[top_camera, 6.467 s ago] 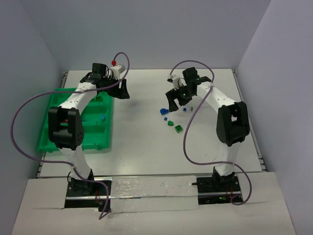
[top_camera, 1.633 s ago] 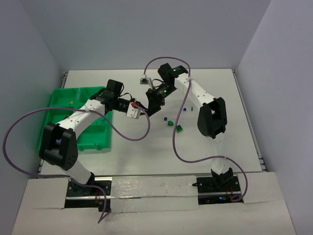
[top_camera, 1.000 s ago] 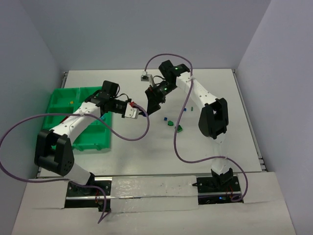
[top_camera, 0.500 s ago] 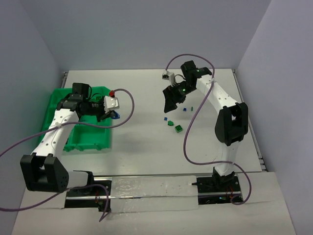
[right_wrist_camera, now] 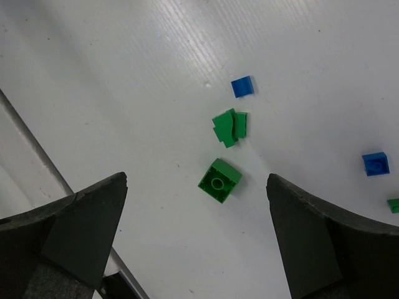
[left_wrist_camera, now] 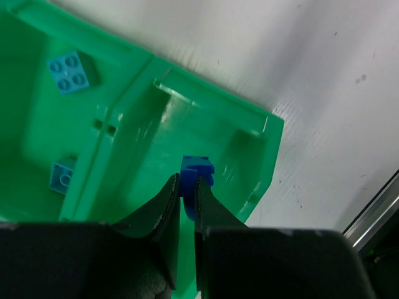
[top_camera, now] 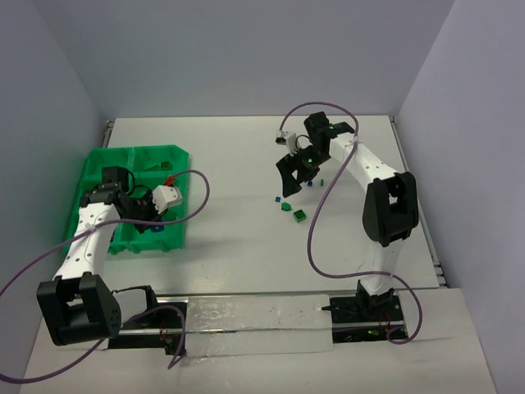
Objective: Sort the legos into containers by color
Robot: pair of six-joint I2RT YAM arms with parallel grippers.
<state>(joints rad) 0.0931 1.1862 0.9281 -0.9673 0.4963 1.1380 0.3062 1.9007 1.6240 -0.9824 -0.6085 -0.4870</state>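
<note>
My left gripper (left_wrist_camera: 186,187) is shut on a small blue lego (left_wrist_camera: 197,169), held over the near right corner compartment of the green tray (left_wrist_camera: 211,103). The top view shows that gripper (top_camera: 149,220) above the tray's (top_camera: 123,153) near right part. Two teal legos (left_wrist_camera: 72,70) (left_wrist_camera: 61,177) lie in the adjoining compartment. My right gripper (right_wrist_camera: 196,180) hangs wide open above the table, holding nothing. Below it lie a green brick (right_wrist_camera: 219,180), a clump of green pieces (right_wrist_camera: 229,127) and two blue legos (right_wrist_camera: 242,86) (right_wrist_camera: 375,164). The top view has it (top_camera: 289,179) roughly over those loose legos (top_camera: 299,216).
Another green piece (right_wrist_camera: 393,204) shows at the right wrist view's edge. A metal rail (left_wrist_camera: 374,212) runs along the table's near edge past the tray's corner. Purple cables loop around both arms. Grey walls enclose the table on three sides.
My left arm has swung back from the table's middle with the blue lego and now sits over the tray's near right part. The right arm has drawn back right, still open.
</note>
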